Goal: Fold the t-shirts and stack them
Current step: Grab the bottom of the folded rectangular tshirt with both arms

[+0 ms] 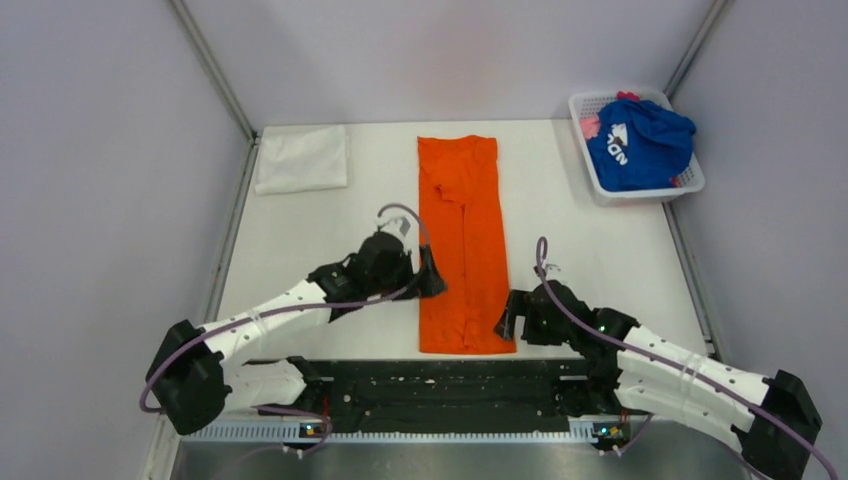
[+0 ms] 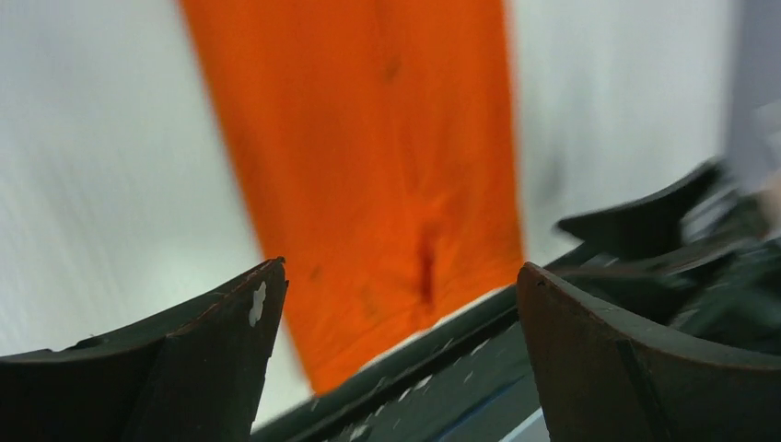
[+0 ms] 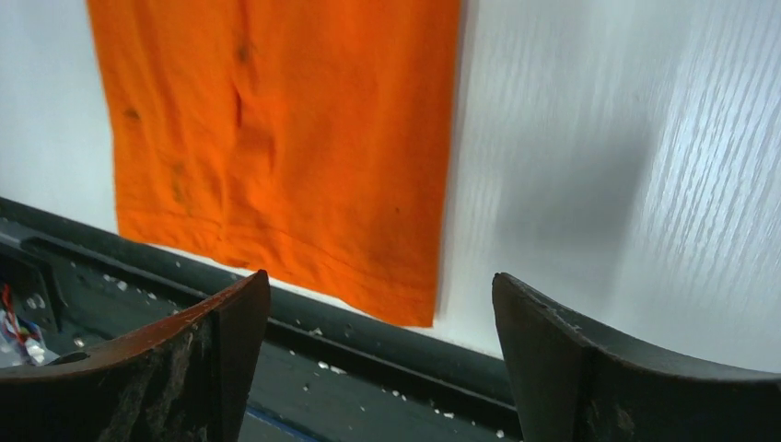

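The orange t-shirt (image 1: pixel 465 240) lies flat in a long narrow strip down the table's middle, its hem at the near edge. It also shows in the left wrist view (image 2: pixel 368 157) and the right wrist view (image 3: pixel 276 138). My left gripper (image 1: pixel 432 278) is open and empty at the strip's left edge; in its own view (image 2: pixel 401 276) the jaws stand wide apart. My right gripper (image 1: pixel 512 318) is open and empty at the strip's near right corner (image 3: pixel 379 285). The blue t-shirt (image 1: pixel 638 145) with white lettering lies bunched in the basket, with a bit of the pink one (image 1: pixel 591 126) beside it.
A white basket (image 1: pixel 690 183) stands at the far right corner. A folded white cloth (image 1: pixel 302 158) lies at the far left. A black rail (image 1: pixel 450 385) runs along the near table edge. Grey walls enclose the table on three sides.
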`<state>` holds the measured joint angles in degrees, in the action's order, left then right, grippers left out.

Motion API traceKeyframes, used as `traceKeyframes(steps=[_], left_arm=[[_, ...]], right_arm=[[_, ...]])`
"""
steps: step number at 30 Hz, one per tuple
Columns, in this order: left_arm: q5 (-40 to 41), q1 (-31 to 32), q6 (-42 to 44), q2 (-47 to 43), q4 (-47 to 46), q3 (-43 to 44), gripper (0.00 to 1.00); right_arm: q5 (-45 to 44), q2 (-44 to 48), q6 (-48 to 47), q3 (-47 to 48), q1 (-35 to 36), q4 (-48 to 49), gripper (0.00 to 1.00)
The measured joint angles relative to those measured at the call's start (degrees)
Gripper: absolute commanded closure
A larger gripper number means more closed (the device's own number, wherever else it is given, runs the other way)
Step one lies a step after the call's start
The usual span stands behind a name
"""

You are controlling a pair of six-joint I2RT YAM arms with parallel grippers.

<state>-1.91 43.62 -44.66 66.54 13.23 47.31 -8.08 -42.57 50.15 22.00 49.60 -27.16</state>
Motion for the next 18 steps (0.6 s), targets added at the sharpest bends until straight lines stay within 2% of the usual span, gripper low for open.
traceKeyframes(steps=[3,6,10,13,18], left_arm=[[-0.28,3.65,-3.50,-0.02,6.29,-9.29,0.07],[-1.49,6.16,-6.34,-0.46,9.16,-13.46,0.13],[-2.51,8.70,-9.51,-0.79,9.44,-15.06,0.23],[-2.54,10.19,-11.45,-0.35,9.11,-15.47,0.35],[-3.17,10.71,-13.20,3.82,6.34,-15.93,0.48]], right_arm=[[2.47,-0.79,1.05,-0.83,-0.02,-2.47,0.23],[3.96,-1.92,1.84,-1.03,-0.02,-2.89,0.33],[5.11,-3.80,2.60,-1.22,-0.02,-1.42,0.46],[5.42,-5.33,3.34,-2.58,-0.02,0.81,0.55],[5.79,-5.81,4.76,-4.02,-0.04,4.04,0.59]])
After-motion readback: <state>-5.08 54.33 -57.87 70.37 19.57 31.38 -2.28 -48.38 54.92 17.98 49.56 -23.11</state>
